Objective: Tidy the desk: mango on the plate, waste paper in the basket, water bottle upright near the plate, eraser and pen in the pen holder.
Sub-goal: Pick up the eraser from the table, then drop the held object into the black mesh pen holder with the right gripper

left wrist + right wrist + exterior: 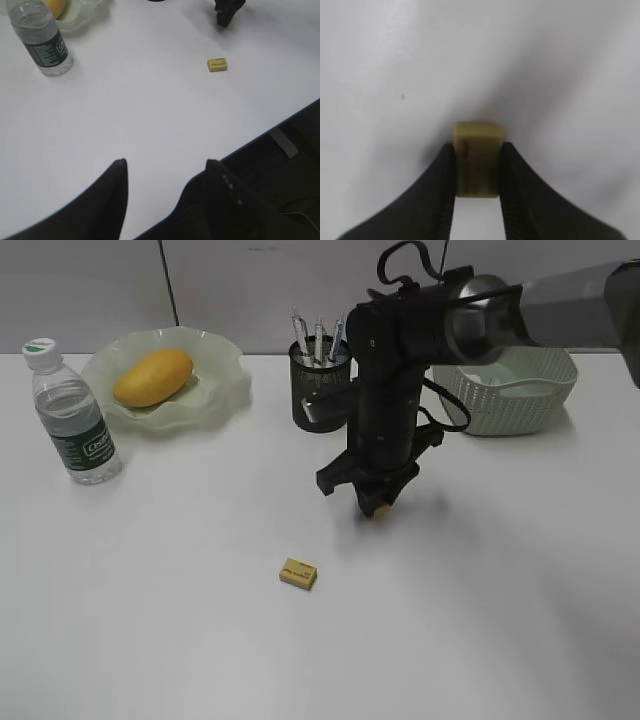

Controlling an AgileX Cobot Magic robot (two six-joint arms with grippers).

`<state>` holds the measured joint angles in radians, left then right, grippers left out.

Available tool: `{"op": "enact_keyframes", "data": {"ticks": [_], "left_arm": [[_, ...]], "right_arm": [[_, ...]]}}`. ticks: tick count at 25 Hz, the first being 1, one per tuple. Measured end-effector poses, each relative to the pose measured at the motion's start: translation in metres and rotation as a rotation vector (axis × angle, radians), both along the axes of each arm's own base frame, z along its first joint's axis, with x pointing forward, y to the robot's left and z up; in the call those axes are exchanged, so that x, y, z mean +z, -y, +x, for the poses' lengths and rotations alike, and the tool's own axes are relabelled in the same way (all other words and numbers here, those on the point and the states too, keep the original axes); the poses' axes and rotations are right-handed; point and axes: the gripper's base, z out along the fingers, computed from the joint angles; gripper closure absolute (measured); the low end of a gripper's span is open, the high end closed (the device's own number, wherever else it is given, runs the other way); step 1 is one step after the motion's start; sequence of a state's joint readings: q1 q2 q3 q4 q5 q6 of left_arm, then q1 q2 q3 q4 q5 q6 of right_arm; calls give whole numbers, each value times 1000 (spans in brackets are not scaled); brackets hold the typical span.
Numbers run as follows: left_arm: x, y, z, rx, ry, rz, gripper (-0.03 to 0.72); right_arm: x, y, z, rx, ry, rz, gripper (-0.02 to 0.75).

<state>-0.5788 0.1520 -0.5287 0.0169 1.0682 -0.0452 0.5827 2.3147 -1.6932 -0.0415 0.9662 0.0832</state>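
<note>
The right gripper (378,506) hangs low over the white desk (480,620), its jaws clamped on a yellow eraser (477,160), while a second eraser (298,573) lies on the desk nearby. The left gripper (165,175) hovers with jaws apart and empty. The mango (152,377) sits on the plate (225,375), the water bottle (72,415) upright beside it.

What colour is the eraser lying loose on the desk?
Pale yellow-tan, with dark print on top: the eraser shows best in the left wrist view.

My front cam looked down slantwise at the desk (150,620); left wrist cam watched that same desk from afar, right wrist cam sat super close.
</note>
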Motion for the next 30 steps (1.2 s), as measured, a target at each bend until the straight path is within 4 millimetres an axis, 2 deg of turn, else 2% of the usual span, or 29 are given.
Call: {"op": "enact_keyframes", "data": {"ticks": [4,11,15,20,23,27,30], "left_arm": [[0,0,0,0,0,0,306],[0,0,0,0,0,0,306],[0,0,0,0,0,0,306],[0,0,0,0,0,0,306],[0,0,0,0,0,0,306],[0,0,0,0,0,0,306],[0,0,0,0,0,0,306]], "right_arm": [[31,-9,16,8,92,36,517],[118,-27,48,13,365,182,519],[145,-32,58,17,500,250,519],[155,-37,67,23,621,308,519],[152,-38,73,19,674,316,519],[128,-39,84,13,685,312,519],[102,-40,91,8,659,297,521]]}}
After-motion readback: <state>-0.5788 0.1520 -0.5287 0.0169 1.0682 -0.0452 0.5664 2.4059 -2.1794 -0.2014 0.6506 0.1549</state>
